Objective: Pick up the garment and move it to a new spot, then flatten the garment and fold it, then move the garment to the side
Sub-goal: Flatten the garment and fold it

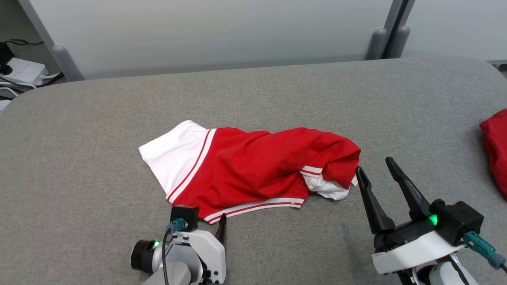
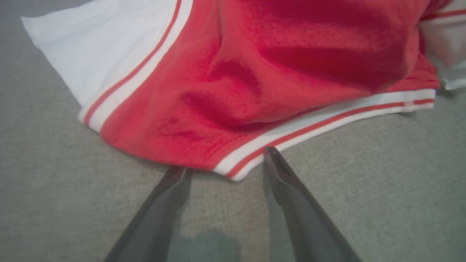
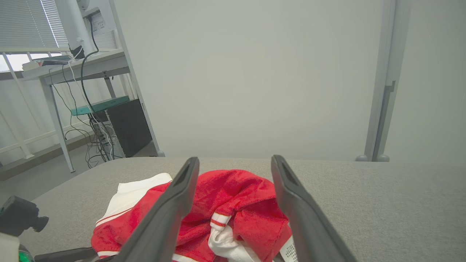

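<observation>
The red-and-white garment [image 1: 245, 166] lies rumpled on the grey counter [image 1: 99, 158]. The left claw [image 2: 224, 161] is spread at its striped near hem; the right claw [image 1: 374, 165], also spread, hangs beside its bunched end

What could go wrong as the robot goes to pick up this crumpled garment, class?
1. The open left gripper sits at the very corner of the garment; a thin pinch there may slip.
2. Its right end, by the open right gripper, is bunched, so several layers could be grabbed together.
</observation>
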Robot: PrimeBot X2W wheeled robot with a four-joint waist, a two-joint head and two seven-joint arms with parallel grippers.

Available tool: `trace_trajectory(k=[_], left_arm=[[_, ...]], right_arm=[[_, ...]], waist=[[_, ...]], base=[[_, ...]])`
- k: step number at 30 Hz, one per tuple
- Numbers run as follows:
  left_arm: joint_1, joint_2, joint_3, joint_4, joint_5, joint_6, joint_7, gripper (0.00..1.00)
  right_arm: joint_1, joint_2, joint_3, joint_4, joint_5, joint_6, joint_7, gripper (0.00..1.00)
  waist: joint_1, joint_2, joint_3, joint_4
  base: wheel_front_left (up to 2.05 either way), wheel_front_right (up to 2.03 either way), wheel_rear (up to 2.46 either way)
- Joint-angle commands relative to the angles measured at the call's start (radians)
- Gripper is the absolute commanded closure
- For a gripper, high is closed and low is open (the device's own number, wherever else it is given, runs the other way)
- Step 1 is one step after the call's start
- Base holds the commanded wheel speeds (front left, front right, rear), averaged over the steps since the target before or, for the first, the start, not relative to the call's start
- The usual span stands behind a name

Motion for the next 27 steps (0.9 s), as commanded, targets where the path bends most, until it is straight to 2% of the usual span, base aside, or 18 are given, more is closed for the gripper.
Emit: trace_trajectory(k=[1,5,7,8,9,13,15,17,21,22,27], left_arm=[[-0.042,0.010,0.029,0.002,-0.006,-0.004,-0.012,0.00],[-0.071,0.002,0.032,0.043,-0.012,-0.020,-0.034,0.00],[-0.083,-0.001,0.031,0.055,-0.011,-0.027,-0.043,0.16],[-0.088,-0.002,0.030,0.061,-0.011,-0.031,-0.046,0.85],[-0.092,-0.002,0.028,0.066,-0.010,-0.035,-0.048,1.00],[-0.114,-0.004,0.029,0.068,-0.007,-0.047,-0.056,1.00],[-0.136,0.007,0.036,0.054,0.011,-0.035,-0.059,1.00],[-0.166,0.043,0.055,0.015,0.041,-0.013,-0.061,1.00],[-0.208,0.168,0.101,-0.102,0.114,0.043,-0.061,1.00],[-0.225,0.242,0.117,-0.145,0.135,0.060,-0.061,1.00],[-0.259,0.418,0.139,-0.232,0.158,0.082,0.008,1.00]], right_arm=[[-0.032,-0.007,0.021,-0.033,0.006,0.004,-0.006,0.00],[-0.039,-0.006,0.023,-0.032,0.006,0.004,-0.006,0.00],[-0.042,-0.007,0.022,-0.031,0.005,0.004,-0.006,0.00],[-0.043,-0.007,0.021,-0.031,0.005,0.004,-0.006,0.00],[-0.043,-0.007,0.020,-0.030,0.005,0.004,-0.006,0.00],[-0.043,-0.007,0.016,-0.031,0.004,0.004,-0.006,0.00],[-0.042,-0.007,0.012,-0.032,0.003,0.004,-0.006,0.00],[-0.040,-0.006,0.008,-0.034,0.001,0.004,-0.006,0.00],[-0.034,-0.002,0.003,-0.036,-0.002,0.004,-0.006,0.00],[-0.032,-0.001,0.000,-0.036,-0.002,0.004,-0.006,0.00],[-0.033,0.002,-0.003,-0.038,-0.004,0.004,-0.006,0.00]], waist=[[0.0000,0.0000,0.008,-0.006],[0.0000,0.0000,0.018,-0.012],[0.0000,0.0000,0.021,-0.014],[0.0000,0.0000,0.021,-0.015],[0.0000,0.0000,0.022,-0.015],[0.0000,0.0000,0.022,-0.014],[0.0000,0.0000,0.021,-0.012],[0.0000,0.0000,0.021,-0.011],[0.0000,0.0000,0.017,-0.009],[0.0000,0.0000,0.016,-0.009],[0.0000,0.0000,0.020,-0.012]], base=[[0.00,0.00,0.00],[0.00,0.00,0.00],[0.00,0.00,0.00],[0.00,0.00,0.00],[0.00,0.00,0.00],[0.00,0.00,0.00],[0.00,0.00,0.00],[0.00,0.00,0.00],[0.00,0.00,0.00],[0.00,0.00,0.00],[0.00,0.00,0.00]])
